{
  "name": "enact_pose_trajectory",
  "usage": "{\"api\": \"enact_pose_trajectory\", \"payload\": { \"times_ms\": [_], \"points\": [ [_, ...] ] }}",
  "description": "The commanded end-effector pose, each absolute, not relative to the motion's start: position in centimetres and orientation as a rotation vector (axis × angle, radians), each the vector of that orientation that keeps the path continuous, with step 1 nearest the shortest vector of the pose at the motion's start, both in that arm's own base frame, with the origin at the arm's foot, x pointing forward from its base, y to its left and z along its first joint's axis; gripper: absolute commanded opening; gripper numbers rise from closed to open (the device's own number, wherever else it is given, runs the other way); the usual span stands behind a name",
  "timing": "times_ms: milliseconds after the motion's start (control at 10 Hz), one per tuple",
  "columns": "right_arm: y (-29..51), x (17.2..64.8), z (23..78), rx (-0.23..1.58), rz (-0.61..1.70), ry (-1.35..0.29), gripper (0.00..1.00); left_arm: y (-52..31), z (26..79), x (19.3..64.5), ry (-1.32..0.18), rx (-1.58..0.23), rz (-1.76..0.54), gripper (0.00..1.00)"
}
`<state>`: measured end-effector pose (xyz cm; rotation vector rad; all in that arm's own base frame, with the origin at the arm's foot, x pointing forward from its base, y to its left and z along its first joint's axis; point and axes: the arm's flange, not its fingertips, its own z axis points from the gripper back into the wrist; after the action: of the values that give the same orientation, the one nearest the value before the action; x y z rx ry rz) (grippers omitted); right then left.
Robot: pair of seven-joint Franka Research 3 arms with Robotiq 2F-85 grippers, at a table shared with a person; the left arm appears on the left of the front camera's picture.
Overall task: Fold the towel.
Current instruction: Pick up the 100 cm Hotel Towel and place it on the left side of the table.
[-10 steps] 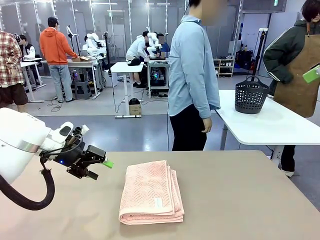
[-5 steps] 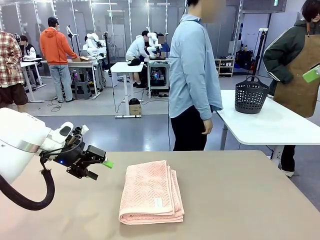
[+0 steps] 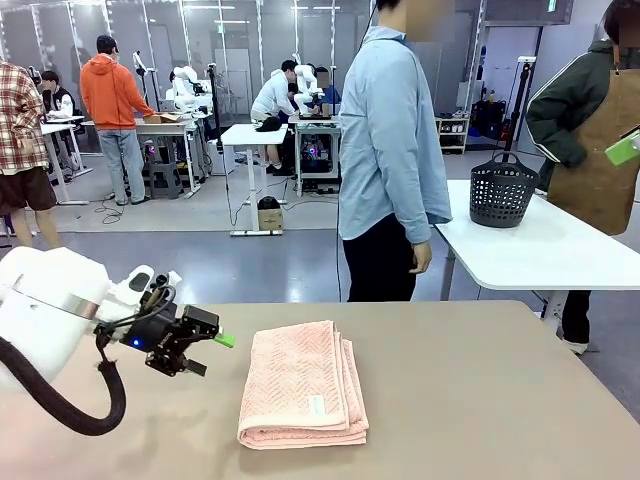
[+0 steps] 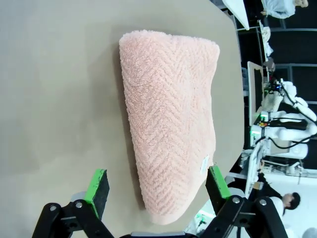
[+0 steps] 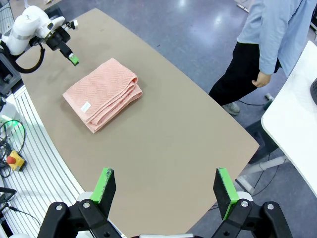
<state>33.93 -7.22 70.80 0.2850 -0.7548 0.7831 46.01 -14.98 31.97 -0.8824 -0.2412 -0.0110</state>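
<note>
Towel: the salmon-pink herringbone terry towel lay folded in layers on the tan table.
Left gripper: spread wide, empty, beside it.
Right gripper: wide, empty, well apart.
Left: seemingly more work on the towel.

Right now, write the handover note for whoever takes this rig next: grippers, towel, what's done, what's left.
Left gripper: open, empty, hovering above the tan table just left of the towel, not touching it.
Right gripper: open, empty, raised high above the table's right part, well away from the towel.
Salmon-pink terry cloth towel with herringbone weave: lies flat near the table's middle, already folded into a stacked rectangle, layered edges along its right side, small white tag on top near the front.
Person in a light blue shirt: stands beyond the far edge, hands off the table.
Done: the towel is folded in layers, but not finished.
Left: bringing the left gripper to the towel's left edge and closing on it.
</note>
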Motion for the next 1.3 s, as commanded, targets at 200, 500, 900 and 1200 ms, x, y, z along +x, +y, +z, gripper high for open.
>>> {"api": "enact_pose_trajectory", "payload": {
  "times_ms": [200, 500, 900, 1200],
  "points": [
    [-7.2, 34.0, 71.0, 0.283, 0.763, -0.75, 1.0, -17.0, 28.4, 48.0, -0.273, -0.962, -0.01, 1.0],
    [-7.2, 34.0, 71.0, 0.283, 0.763, -0.75, 1.0, -17.9, 26.9, 48.8, -0.271, -1.06, -0.034, 1.0],
    [-7.2, 34.0, 71.0, 0.283, 0.763, -0.75, 1.0, -20.1, 25.9, 49.0, -0.232, -1.093, -0.009, 1.0],
    [-7.2, 34.0, 71.0, 0.283, 0.763, -0.75, 1.0, -20.8, 25.2, 49.4, -0.223, -1.15, -0.004, 0.87]
  ]
}}
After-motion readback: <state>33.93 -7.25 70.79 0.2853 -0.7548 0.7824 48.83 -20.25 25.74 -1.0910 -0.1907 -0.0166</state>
